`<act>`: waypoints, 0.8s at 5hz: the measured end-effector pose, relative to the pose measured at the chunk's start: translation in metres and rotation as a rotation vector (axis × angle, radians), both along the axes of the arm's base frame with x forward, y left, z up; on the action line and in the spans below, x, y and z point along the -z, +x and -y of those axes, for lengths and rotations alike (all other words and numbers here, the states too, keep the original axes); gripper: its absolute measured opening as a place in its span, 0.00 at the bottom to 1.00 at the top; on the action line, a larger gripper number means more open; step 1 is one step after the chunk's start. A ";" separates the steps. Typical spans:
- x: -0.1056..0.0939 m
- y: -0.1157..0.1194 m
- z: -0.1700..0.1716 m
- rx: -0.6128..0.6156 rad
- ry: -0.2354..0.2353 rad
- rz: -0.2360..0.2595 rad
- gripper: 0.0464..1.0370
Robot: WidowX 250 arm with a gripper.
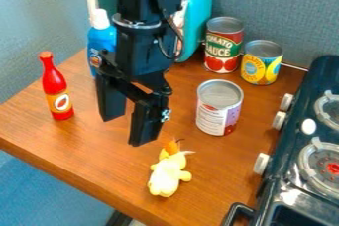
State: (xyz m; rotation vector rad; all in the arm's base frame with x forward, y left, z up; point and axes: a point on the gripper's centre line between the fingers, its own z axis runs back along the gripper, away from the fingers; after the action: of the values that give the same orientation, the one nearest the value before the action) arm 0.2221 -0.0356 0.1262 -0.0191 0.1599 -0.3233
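The black gripper [127,130] hangs over the middle-left of the wooden table, fingers apart and pointing down, with nothing between them. Nearest below it, a small yellow plush toy [168,174] with an orange tuft lies close to the table's front edge. Right of the gripper stands a can with a white and purple label [219,108]. A red sauce bottle [56,88] is upright at the left. Behind the gripper, a blue bottle with a white cap [100,40] is partly hidden by the arm.
Two more cans, a red tomato can [224,46] and a yellow-blue one [261,64], stand at the back near a teal container [197,14]. A dark toy stove [301,145] with white knobs borders the right side of the wooden table [99,143].
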 end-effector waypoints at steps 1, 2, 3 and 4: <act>0.006 -0.002 -0.001 -0.006 0.004 -0.018 0.96; 0.024 0.005 0.000 -0.027 0.002 0.056 0.96; 0.041 0.010 0.003 -0.054 -0.028 0.133 0.96; 0.057 0.014 0.008 -0.057 -0.060 0.159 0.96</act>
State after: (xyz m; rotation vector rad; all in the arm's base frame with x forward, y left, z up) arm 0.2364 -0.0433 0.0692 -0.0565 -0.0083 -0.2712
